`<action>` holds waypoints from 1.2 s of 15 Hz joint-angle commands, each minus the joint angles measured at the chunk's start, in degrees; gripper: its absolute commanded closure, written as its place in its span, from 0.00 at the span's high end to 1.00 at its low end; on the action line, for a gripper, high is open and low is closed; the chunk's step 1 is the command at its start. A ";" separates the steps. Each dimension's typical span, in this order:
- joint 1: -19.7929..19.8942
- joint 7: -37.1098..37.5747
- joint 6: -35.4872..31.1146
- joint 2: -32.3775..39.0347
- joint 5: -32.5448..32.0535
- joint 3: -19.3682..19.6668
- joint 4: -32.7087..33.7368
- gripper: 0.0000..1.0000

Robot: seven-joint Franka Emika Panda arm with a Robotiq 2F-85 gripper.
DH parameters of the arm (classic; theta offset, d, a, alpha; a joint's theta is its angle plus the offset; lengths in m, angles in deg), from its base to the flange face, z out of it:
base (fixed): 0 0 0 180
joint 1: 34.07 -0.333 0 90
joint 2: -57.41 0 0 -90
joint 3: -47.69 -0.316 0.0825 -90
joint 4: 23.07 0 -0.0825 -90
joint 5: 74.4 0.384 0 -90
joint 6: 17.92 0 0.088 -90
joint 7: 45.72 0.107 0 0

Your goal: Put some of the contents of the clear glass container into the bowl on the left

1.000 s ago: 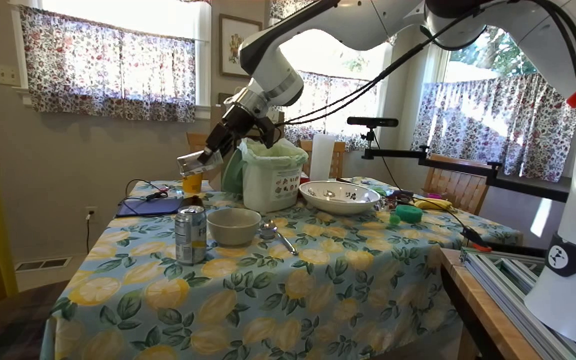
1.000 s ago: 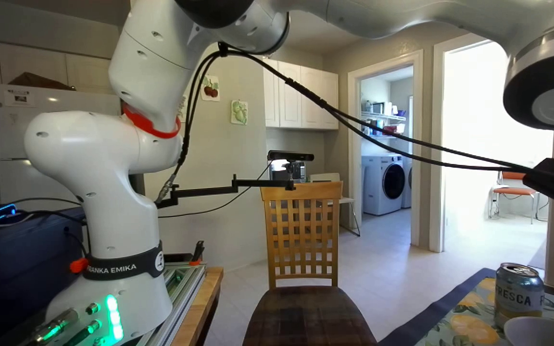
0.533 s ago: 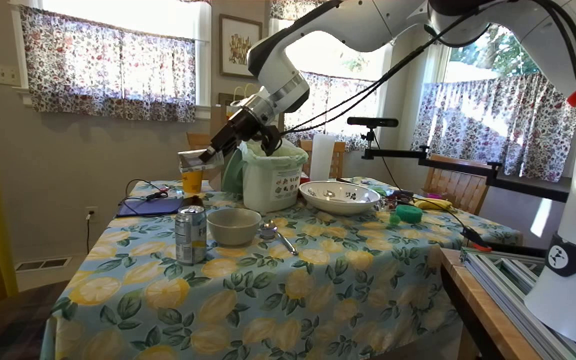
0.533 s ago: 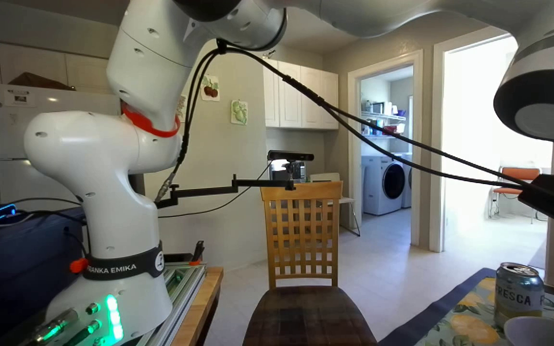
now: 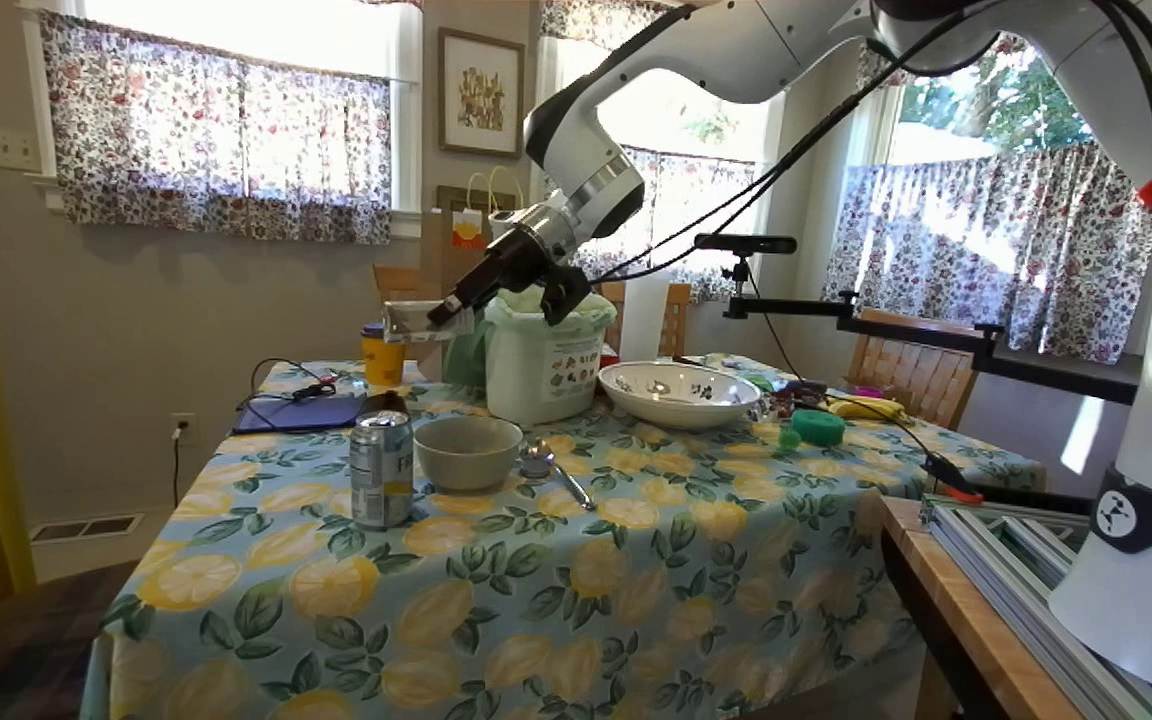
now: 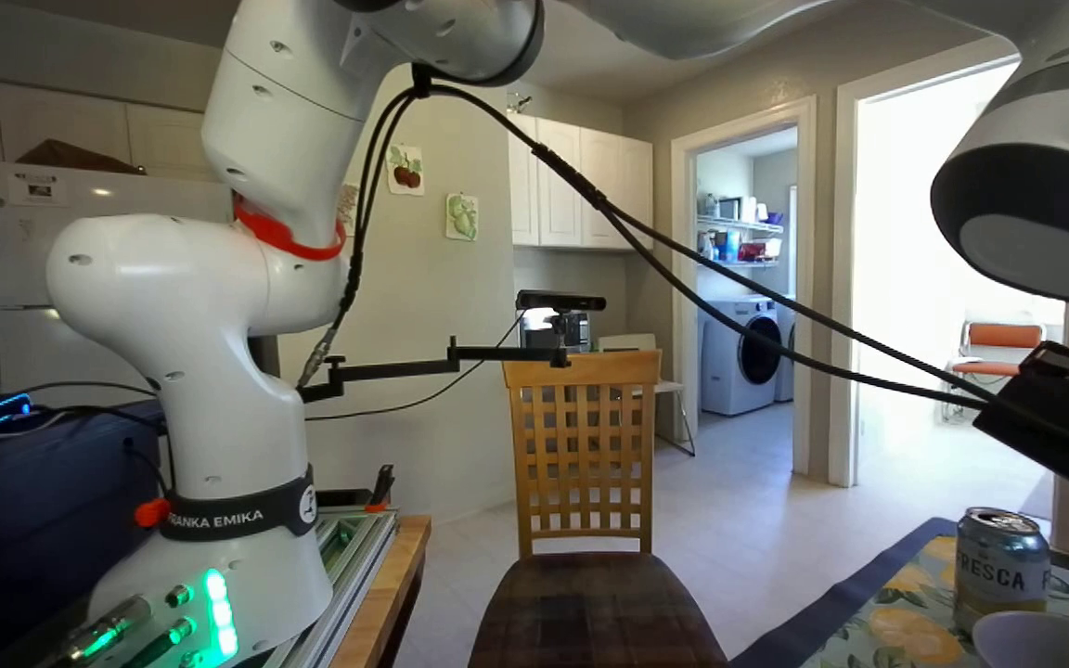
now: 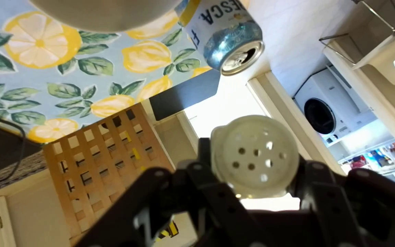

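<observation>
Surface [image 5: 576, 610]: seen in an exterior view from just off its near edge, slightly above, facing the curtains [image 5: 216, 130].
Chair [image 6: 587, 568]: faced in an exterior view from roughly the opposite direction, the surface's corner entering lower right.
Arm base [image 6: 210, 445]: shared by both exterior views, at opposite sides.
Container [image 7: 255, 157]: close up in the wrist view, rolled nearly upside down, looking past the surface's edge toward a laundry machine [image 7: 321, 115].
Can [image 5: 381, 470] and bowl [image 5: 468, 455]: shared by all three views.
</observation>
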 commanded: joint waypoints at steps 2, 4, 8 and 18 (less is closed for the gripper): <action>-1.25 -7.64 5.90 -2.64 5.99 3.91 -4.71 0.25; -2.92 -5.11 6.34 -0.31 5.26 5.91 -1.62 0.50; -3.25 -5.74 6.65 -0.37 5.73 6.24 -2.03 0.50; -2.34 -13.47 22.74 2.23 16.45 7.66 0.38 0.25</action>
